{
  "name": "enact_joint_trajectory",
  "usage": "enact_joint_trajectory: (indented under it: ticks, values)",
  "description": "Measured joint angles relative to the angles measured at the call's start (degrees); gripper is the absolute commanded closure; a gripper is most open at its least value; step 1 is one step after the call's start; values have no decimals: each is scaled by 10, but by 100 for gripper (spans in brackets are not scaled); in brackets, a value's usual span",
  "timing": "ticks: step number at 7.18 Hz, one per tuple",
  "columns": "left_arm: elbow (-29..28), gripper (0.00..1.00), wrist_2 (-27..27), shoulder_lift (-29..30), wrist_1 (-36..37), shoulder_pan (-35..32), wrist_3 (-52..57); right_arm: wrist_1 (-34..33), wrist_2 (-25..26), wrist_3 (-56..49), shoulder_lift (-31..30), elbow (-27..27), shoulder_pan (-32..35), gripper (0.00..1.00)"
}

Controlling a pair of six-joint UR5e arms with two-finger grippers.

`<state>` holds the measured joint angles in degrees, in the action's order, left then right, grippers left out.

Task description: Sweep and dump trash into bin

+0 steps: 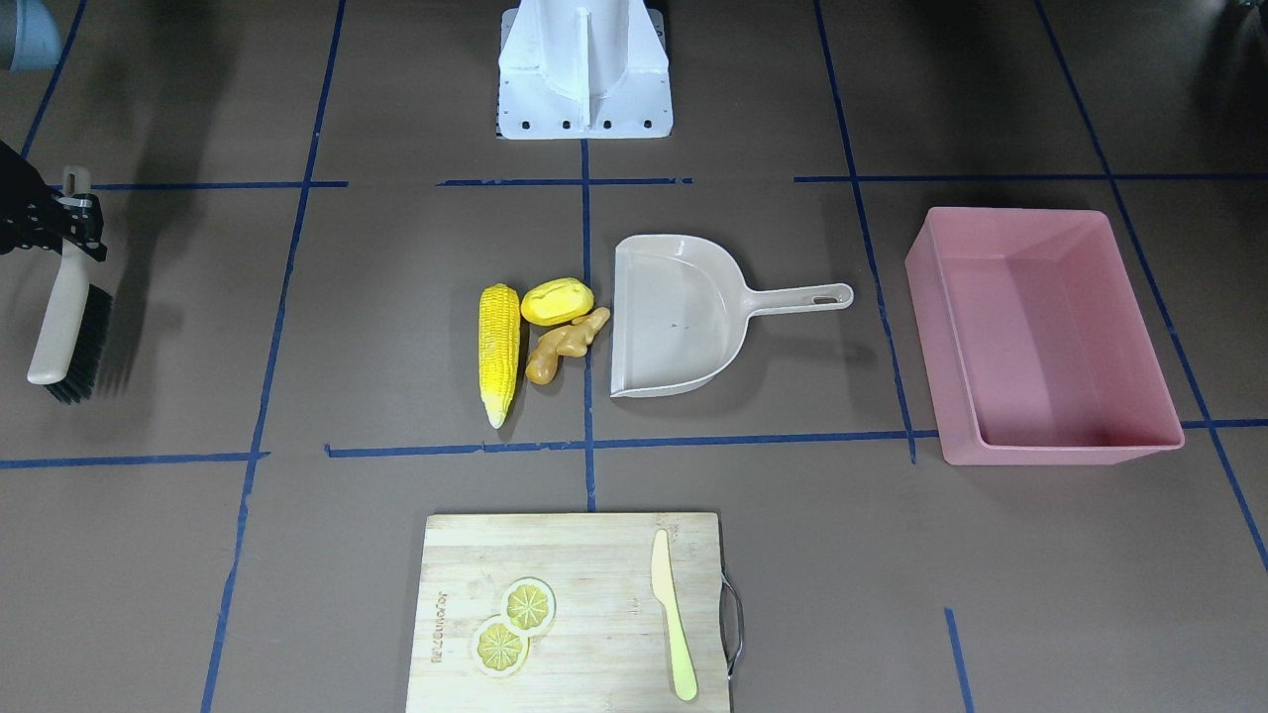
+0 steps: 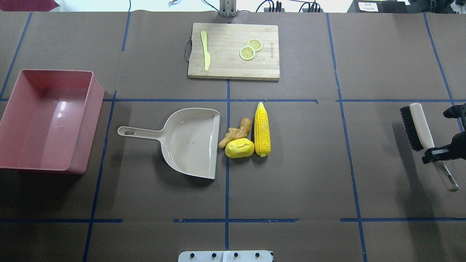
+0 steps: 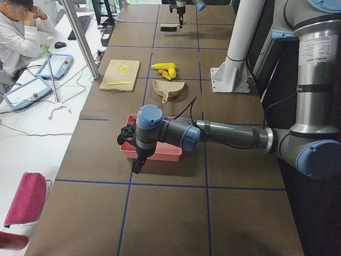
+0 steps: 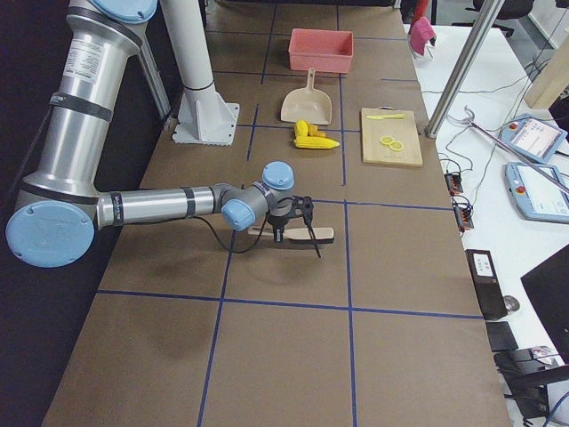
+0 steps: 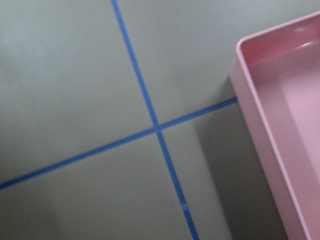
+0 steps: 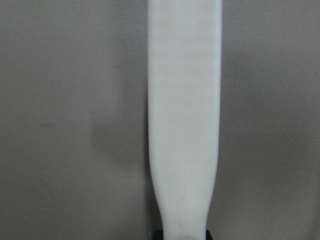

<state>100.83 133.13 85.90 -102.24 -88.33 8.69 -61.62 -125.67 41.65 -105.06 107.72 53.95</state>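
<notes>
Your table is covered in brown paper, marked into a grid with blue tape. Light from above throws soft shadows on it. Along the side away from the robot runs a white bench with tablets, a keyboard and loose cables. A metal post rises at the bench's edge. A person sits there, and a pink cloth lies at the near end.

I see a brown bench gridded in blue tape, a pink bin, a beige dustpan. The corn cob is kernel-rowed yellow, the potato lump yellow, the ginger root tan-orange, the brush cream with black bristles.
</notes>
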Motion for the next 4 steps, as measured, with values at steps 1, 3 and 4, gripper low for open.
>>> enact_joint_trajectory:
  ticks: [1, 3, 4]
  values:
    - [0, 0, 27, 2, -27, 2, -1, -18, 1, 0, 24, 0, 0, 100]
    - [3, 0, 74, 25, -123, 44, 0, -47, 1, 1, 65, 1, 0, 100]
    - [4, 0, 80, 38, -180, 84, -3, -51, 1, 1, 73, 2, 0, 100]
